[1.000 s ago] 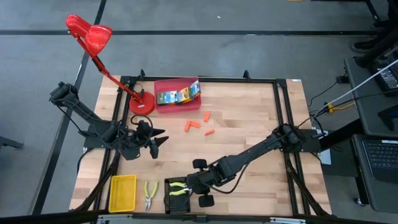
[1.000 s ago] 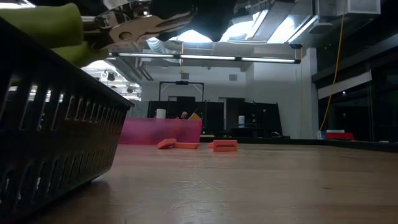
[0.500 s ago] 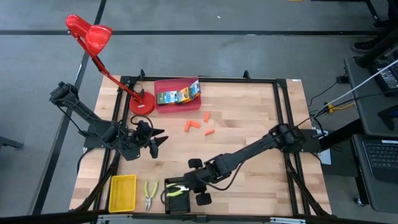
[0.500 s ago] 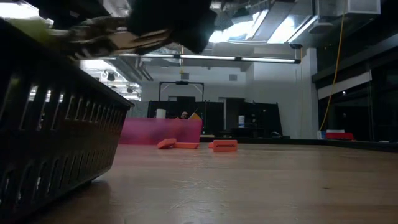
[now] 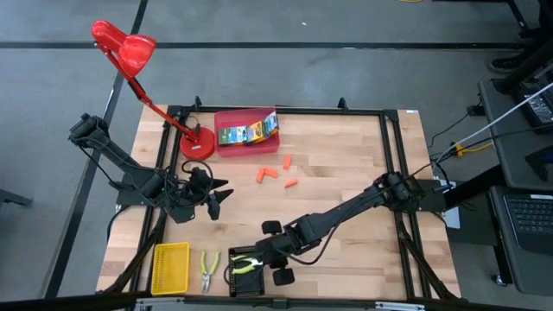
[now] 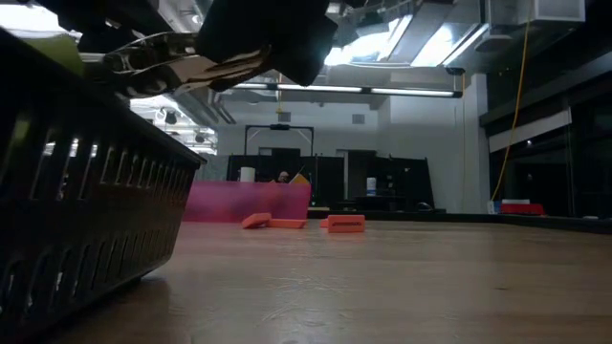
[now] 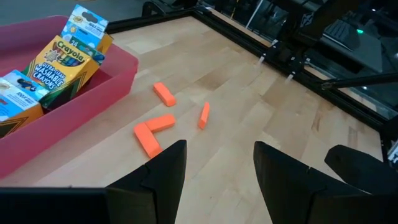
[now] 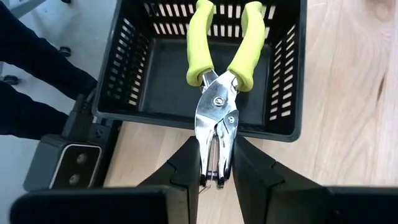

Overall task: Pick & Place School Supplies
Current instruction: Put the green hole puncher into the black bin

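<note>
The pliers [image 8: 219, 93], yellow-green handled, hang above the black tray [image 8: 132, 74] at the table's near edge, nose pinched between the right gripper [image 8: 214, 167] fingers, handles over the tray's floor. A second pair [image 5: 208, 269] lies between the black and yellow tray [image 5: 170, 267]. Four orange pieces [image 7: 153, 127] lie on open wood mid-table. Three boxes [image 7: 67, 60], one reading "Crayola", sit in the red tray [image 5: 249, 145]. The left gripper [image 7: 216, 158] hovers unclenched, empty.
</note>
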You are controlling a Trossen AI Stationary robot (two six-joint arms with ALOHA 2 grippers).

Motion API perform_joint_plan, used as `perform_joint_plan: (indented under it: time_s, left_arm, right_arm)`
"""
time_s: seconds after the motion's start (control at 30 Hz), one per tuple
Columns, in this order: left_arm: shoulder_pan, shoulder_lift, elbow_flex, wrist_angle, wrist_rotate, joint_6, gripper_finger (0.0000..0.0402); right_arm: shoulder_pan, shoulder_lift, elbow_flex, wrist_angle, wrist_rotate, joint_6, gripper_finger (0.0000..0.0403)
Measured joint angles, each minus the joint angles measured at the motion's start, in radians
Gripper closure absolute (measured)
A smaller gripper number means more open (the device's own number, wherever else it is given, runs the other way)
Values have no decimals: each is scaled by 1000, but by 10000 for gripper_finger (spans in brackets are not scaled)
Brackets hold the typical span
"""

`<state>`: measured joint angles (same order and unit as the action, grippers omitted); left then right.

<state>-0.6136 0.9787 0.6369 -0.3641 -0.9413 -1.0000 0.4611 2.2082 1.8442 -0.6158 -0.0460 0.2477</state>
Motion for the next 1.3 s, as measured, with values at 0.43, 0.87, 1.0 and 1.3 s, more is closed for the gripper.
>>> perform_joint_plan:
  time_s: [0.43,0.87,1.0,1.3]
  left_arm:
    - [0,0,0,0,7,-2,217]
    - [0,0,0,0,14,-2,217]
    - [-1,0,0,0,19,0,217]
    - [-1,0,0,-2,19,0,217]
  right_arm:
    - [-21,0,0,-7,-34,-29,321]
    - [-21,0,0,27,-67,-28,314]
    - [-21,0,0,32,-67,-27,293]
    - [-21,0,0,32,-51,-11,286]
